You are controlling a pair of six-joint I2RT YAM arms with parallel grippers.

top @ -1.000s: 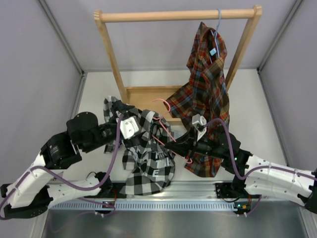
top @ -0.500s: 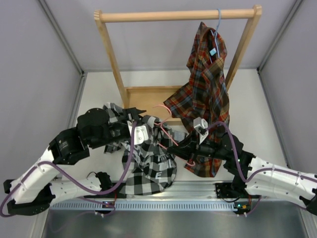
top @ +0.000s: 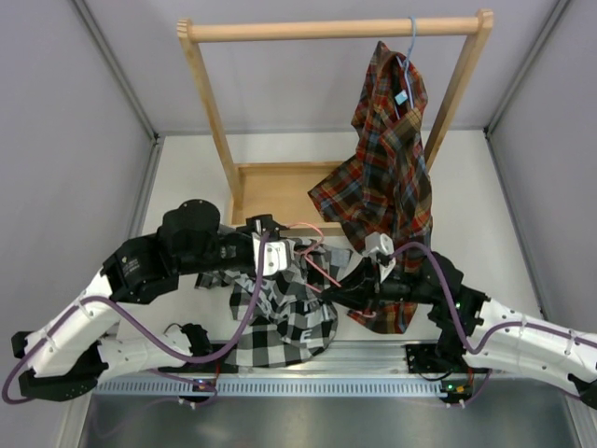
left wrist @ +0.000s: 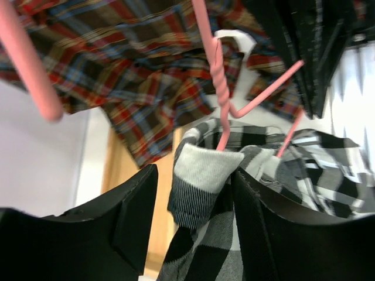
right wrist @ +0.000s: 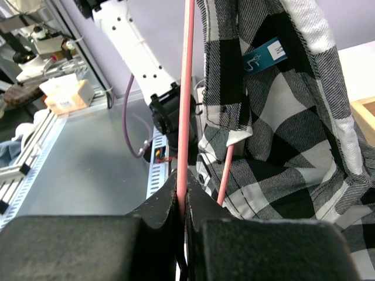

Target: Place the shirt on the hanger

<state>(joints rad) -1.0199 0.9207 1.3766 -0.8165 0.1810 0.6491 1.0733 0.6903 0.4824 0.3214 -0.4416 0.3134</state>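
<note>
The black-and-white check shirt (top: 280,317) hangs bunched from the pink hanger (top: 317,257) above the table's near edge. My left gripper (top: 278,246) is at the collar, left of the hanger's neck. In the left wrist view its jaws (left wrist: 193,175) stand open with the shirt's collar fold (left wrist: 205,170) between them, lying against the right finger (left wrist: 275,234). The hanger's twisted neck (left wrist: 218,76) rises just above. My right gripper (top: 334,291) is shut on the hanger's wire (right wrist: 187,88). The wire runs up from the closed jaws (right wrist: 183,187) beside the shirt (right wrist: 281,129).
A wooden rack (top: 336,30) stands at the back with its base tray (top: 270,187). A red, orange and blue plaid shirt (top: 382,177) hangs from it on a light blue hanger (top: 411,42), close behind my right arm. Grey walls enclose the table.
My left arm has swung right, bringing its gripper and the collar up to the hanger's neck. The shirt is still bunched under the hanger. My right gripper has shifted slightly toward the table's near edge.
</note>
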